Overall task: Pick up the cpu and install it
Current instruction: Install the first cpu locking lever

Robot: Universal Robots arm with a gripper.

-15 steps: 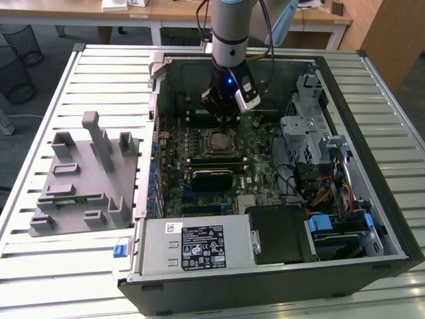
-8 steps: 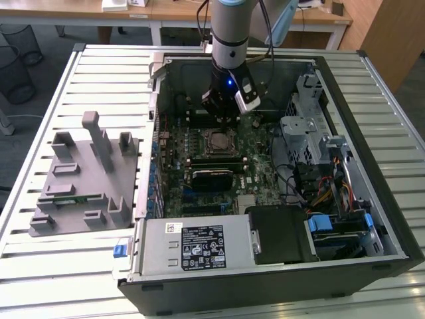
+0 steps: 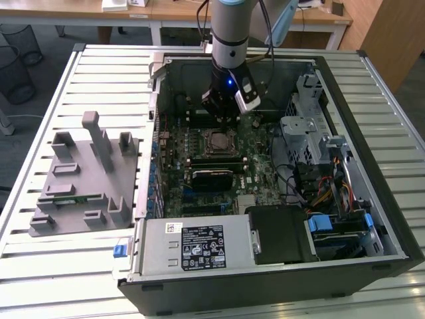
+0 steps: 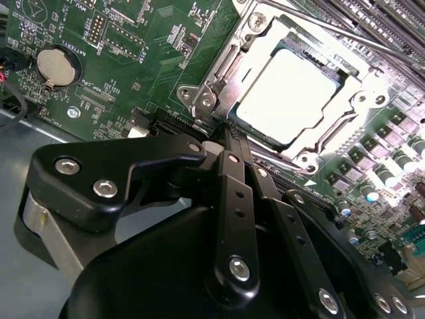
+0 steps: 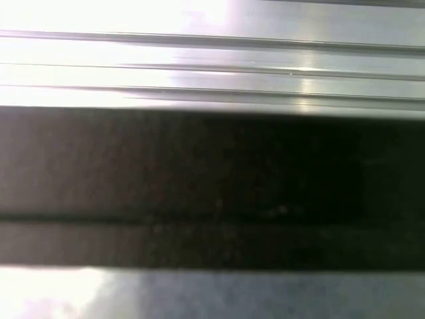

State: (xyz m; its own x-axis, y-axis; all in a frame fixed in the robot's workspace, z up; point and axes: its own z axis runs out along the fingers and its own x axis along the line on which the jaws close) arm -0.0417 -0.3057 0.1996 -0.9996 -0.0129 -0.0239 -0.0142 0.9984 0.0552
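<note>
Surface: slatted metal table point(image 3: 80, 266) bearing an open computer case point(image 3: 372, 219).
Chip: cpu point(image 4: 287, 90) lying in socket point(image 4: 219, 73).
Claw: gripper point(image 4: 226, 129) closed, empty, just beside the socket.
Care: probably keep it level, press lightly.

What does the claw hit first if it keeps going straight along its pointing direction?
Most likely the metal socket frame at the edge of the cpu, which already sits in the socket. In the second wrist view the claw tips point at that frame corner, apparently very close; depth is hard to judge.
</note>
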